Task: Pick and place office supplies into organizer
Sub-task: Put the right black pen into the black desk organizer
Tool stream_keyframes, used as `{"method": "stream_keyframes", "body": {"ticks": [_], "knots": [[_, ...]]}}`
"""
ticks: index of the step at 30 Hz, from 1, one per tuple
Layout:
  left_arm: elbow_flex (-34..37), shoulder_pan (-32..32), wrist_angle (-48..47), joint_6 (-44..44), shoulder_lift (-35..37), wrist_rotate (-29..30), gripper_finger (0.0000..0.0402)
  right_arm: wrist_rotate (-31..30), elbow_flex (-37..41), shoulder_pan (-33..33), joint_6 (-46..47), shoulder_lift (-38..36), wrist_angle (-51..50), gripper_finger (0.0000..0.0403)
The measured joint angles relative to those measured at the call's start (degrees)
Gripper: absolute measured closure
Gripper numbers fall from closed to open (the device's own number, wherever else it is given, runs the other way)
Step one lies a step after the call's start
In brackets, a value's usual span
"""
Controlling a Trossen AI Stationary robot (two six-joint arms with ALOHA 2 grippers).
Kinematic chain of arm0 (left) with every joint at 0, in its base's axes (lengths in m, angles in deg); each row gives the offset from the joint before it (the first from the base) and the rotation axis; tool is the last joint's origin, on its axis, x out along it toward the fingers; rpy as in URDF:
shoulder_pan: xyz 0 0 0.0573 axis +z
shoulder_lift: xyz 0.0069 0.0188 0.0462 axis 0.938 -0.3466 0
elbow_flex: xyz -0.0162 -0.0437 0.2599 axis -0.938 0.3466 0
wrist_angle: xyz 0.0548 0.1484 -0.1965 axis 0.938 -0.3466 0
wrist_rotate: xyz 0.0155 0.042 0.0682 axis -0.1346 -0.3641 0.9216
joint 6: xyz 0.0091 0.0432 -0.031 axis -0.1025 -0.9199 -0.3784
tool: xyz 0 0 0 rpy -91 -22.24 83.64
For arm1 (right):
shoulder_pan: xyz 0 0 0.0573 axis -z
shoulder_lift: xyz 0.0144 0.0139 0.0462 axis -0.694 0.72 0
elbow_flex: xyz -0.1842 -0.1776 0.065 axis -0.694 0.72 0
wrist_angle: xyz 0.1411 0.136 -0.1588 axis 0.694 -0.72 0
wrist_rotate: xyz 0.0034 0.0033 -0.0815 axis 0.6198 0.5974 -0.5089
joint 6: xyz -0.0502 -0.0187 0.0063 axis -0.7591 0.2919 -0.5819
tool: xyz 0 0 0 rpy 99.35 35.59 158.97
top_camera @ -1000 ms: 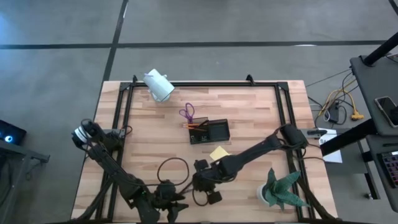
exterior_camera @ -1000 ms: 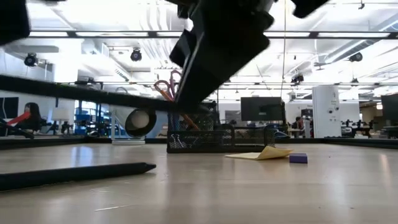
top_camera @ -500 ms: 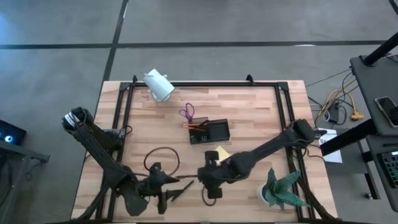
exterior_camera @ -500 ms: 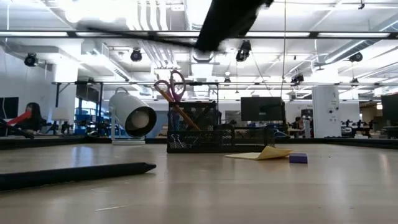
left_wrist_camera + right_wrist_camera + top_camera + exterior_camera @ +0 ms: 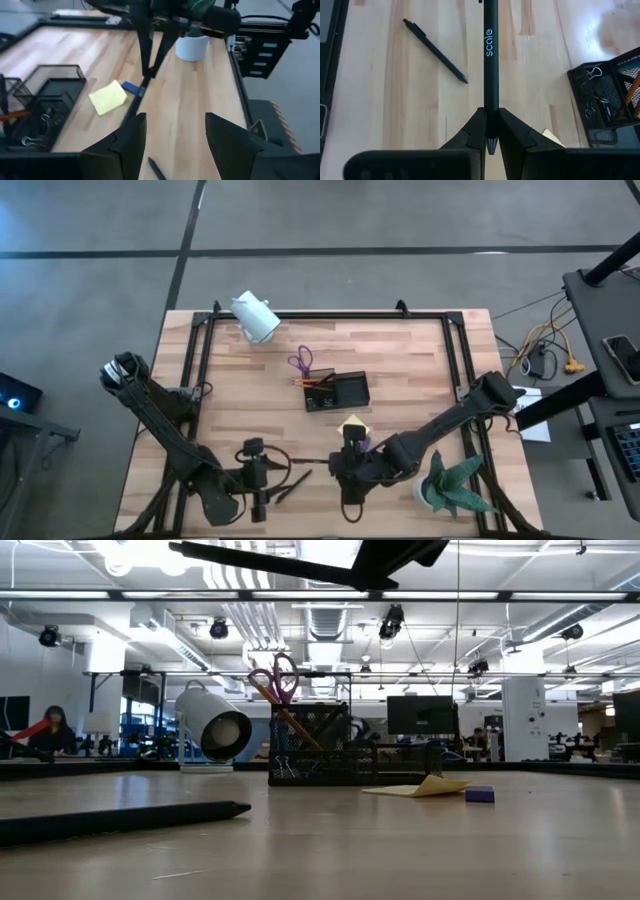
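Across the table (image 5: 400,360), the right arm has swung clear of the low camera and lifted; its right claw (image 5: 491,132) is clamped on a black pen (image 5: 490,60), ready for the organizer (image 5: 336,391) mid-table. The left claw (image 5: 175,132) hangs half open and empty near another pen (image 5: 288,487)

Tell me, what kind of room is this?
Probably a big open office or robot lab. Past the wooden table you can see ceiling lights, a computer monitor and a person at a desk.
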Motion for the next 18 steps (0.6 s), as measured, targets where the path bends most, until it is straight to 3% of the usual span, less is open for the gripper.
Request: {"method": "stream_keyframes", "body": {"ticks": [9, 18], "knots": [[0.3, 1.9, -7.2, -2.6, -0.2, -0.6, 0.0217, -0.3, 0.0, -0.2, -0.2, 0.1, -0.1, 0.0376], [0.4, 6.1, -8.5, -7.2, -0.2, -2.2, 0.0217, -0.3, 0.0, -0.4, -1.1, 0.1, 0.0, 0.0376]]}}
